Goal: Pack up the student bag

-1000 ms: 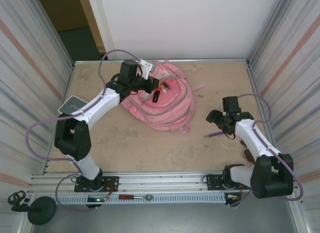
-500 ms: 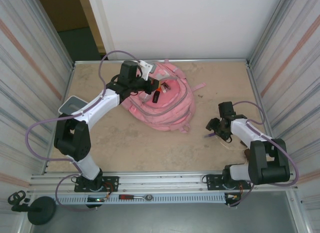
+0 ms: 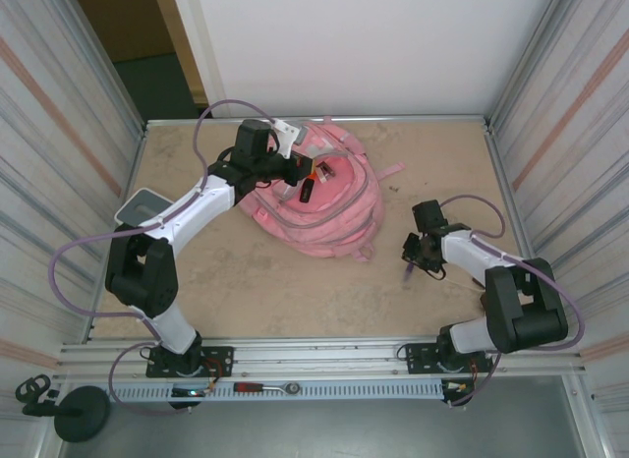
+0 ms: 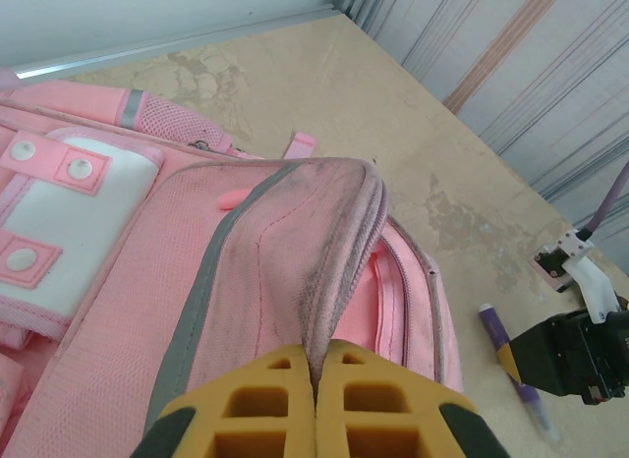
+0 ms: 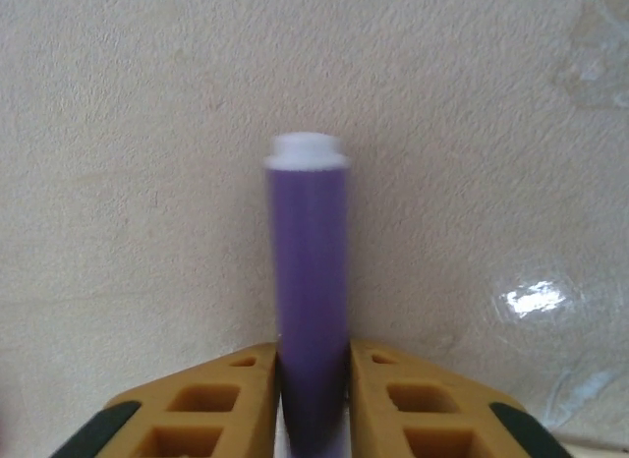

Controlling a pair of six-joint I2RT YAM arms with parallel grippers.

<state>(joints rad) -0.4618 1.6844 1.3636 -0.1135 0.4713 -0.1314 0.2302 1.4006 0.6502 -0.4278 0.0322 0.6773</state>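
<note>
The student bag (image 3: 329, 207), a big soft pink backpack, lies at the back middle of the table. My left gripper (image 3: 306, 180) is shut on the rim of its opened pocket and holds the fabric flap (image 4: 324, 232) up. In the left wrist view the yellow pads (image 4: 275, 399) pinch that grey-edged flap, with the pink lining (image 4: 393, 301) showing beside it. A purple marker (image 5: 308, 271) with a white end lies on the table to the right of the bag. My right gripper (image 5: 314, 379) is shut on its barrel, low over the table (image 3: 410, 263).
A flat grey device (image 3: 143, 204) sits at the table's left edge. Small brown and white items (image 3: 484, 303) lie near the right wall. Corrugated walls close in both sides.
My right gripper has moved left and down onto the purple marker and closed on it. The left arm and the bag have not moved.
</note>
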